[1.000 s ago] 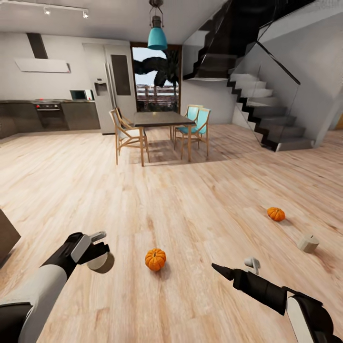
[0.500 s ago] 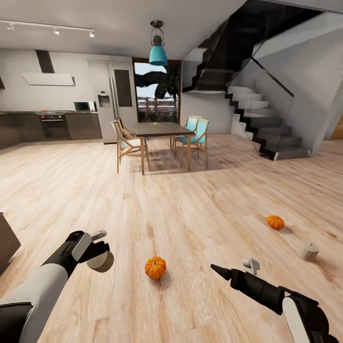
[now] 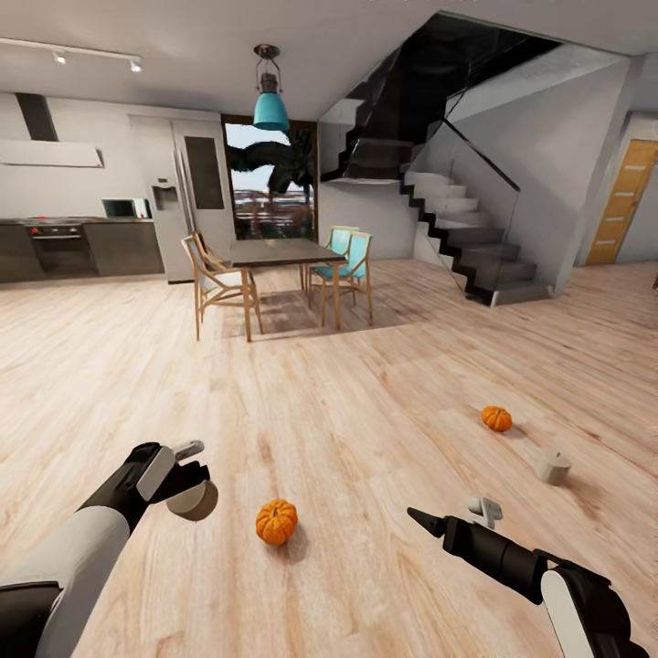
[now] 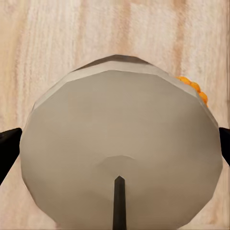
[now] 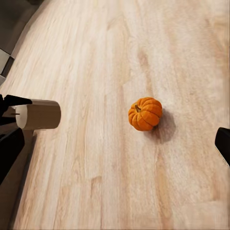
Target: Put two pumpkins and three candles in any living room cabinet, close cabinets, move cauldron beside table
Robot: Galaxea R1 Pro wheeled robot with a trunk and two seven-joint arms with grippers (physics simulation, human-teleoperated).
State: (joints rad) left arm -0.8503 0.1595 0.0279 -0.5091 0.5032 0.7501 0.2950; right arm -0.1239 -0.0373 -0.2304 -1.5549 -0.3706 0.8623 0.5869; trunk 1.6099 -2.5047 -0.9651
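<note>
My left gripper [image 3: 194,493] is shut on a beige-grey candle [image 3: 195,502], held sideways above the wooden floor. In the left wrist view the candle [image 4: 120,153] sits between both black fingertips [image 4: 7,146]. One orange pumpkin [image 3: 276,521] lies on the floor between my two arms, and it shows as the pumpkin [image 5: 145,113] in the right wrist view. A second pumpkin [image 3: 496,418] lies farther off to the right, with another candle [image 3: 553,467] on the floor near it. My right gripper [image 3: 450,514] hangs open and empty, low over the floor, right of the near pumpkin.
A dining table [image 3: 274,252] with wooden and teal chairs stands ahead in the middle distance. Behind it are a fridge [image 3: 178,206] and kitchen counters [image 3: 82,247]. A dark staircase [image 3: 466,238] rises at the right, beside an orange door [image 3: 623,201]. Open floor lies between.
The whole picture has slid left as the camera turned right, bringing the orange door into sight. Both arms keep their pose, and the candle stays in the left gripper.
</note>
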